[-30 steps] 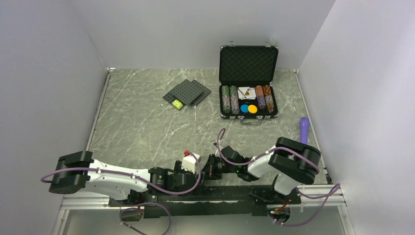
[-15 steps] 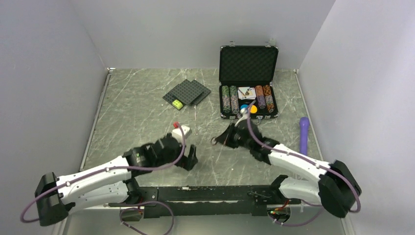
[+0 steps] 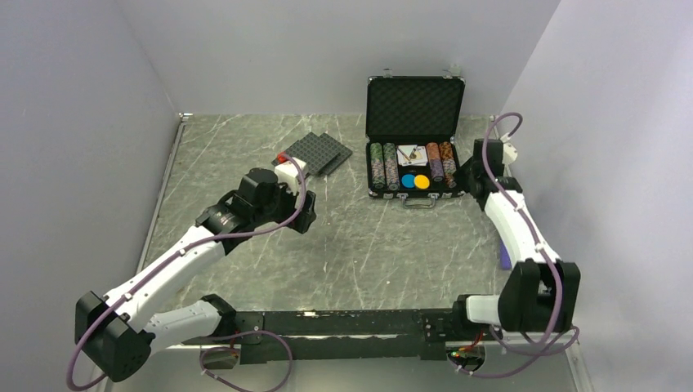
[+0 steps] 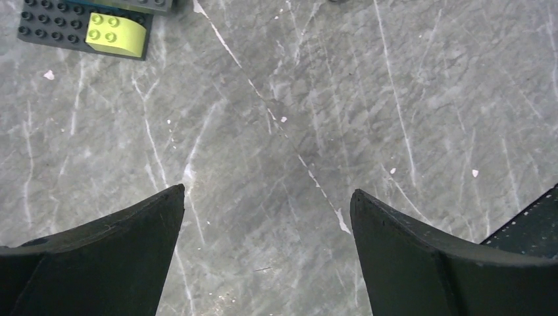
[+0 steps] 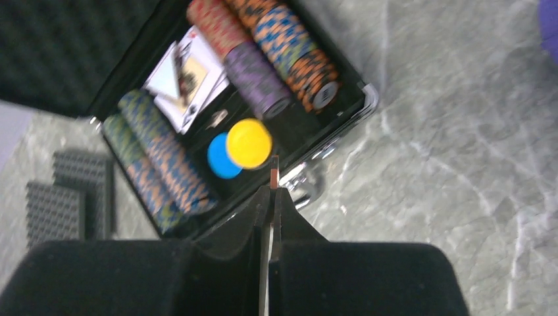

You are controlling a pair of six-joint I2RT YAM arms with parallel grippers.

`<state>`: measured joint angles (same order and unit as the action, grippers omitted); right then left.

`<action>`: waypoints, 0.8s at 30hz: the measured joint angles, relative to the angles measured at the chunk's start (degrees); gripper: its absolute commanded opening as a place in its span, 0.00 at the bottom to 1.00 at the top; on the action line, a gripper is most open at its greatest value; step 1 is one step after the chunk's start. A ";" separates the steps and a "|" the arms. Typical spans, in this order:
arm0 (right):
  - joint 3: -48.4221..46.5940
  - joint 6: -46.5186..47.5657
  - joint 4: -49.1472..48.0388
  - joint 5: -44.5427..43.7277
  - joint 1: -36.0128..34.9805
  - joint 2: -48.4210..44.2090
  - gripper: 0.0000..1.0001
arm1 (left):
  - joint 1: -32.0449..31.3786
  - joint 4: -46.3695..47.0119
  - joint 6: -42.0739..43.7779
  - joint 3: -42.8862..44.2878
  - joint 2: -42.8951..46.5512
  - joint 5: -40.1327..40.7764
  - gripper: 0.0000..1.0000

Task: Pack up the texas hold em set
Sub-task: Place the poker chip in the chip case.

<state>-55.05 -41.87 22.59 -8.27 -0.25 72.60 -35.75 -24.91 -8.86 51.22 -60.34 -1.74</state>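
Now | briefcase [image 3: 441, 193] open near the table's far right corner, chips [image 3: 382, 166] and cards [image 3: 411, 153] seated inside | likely heavy, rigid; lid [image 3: 415, 106] light, hinged: push its top edge | right gripper [image 5: 270, 197] pressed together beside the case's right side; left gripper [image 4: 266, 191] spread over bare table | side wall crowds right; open room in front.

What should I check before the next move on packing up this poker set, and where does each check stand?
1. Briefcase open, lid upright: ok.
2. Chip rows, cards and two discs sitting inside it: ok.
3. Left claw open and empty above bare table: ok.
4. Right claw shut beside the case: ok.
5. Something thin pinched in the right claw: cannot tell.
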 measured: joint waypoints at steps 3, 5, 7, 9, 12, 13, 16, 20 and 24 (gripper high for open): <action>-2.27 -0.74 -0.02 -1.27 2.99 5.09 0.00 | 0.59 -0.07 1.70 0.00 -0.07 0.31 0.99; -3.54 -1.40 -0.13 -2.01 3.82 8.83 0.00 | 0.63 -0.02 2.69 0.00 -0.07 0.59 1.00; -4.94 -2.03 -0.11 -2.36 4.04 12.20 0.00 | 0.63 -0.07 3.43 0.00 -0.07 0.70 0.99; -6.78 -2.56 -0.09 -2.84 4.09 15.76 0.00 | 0.66 -0.15 3.96 0.00 -0.07 0.72 0.99; -8.98 -3.37 0.02 -4.42 4.02 19.47 0.00 | 0.66 -0.28 4.44 0.00 -0.13 0.68 0.99; -9.29 -3.58 0.02 -5.16 4.02 20.04 0.00 | 0.68 -0.28 4.72 0.00 -0.17 0.61 1.00; -9.97 -4.26 0.13 -7.21 4.04 21.00 0.00 | 0.68 -0.33 4.96 0.00 -0.35 0.37 0.99; -10.82 -5.18 0.09 -8.85 4.04 22.34 0.00 | 0.68 -0.39 5.05 0.00 -0.52 0.04 0.99; -10.82 -5.81 0.17 -9.40 4.04 22.99 0.00 | 0.68 -0.59 5.05 0.00 -0.59 0.02 0.99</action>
<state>-65.87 -47.68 22.76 -17.67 3.79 95.59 -35.07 -25.50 -3.81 51.22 -60.93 -1.72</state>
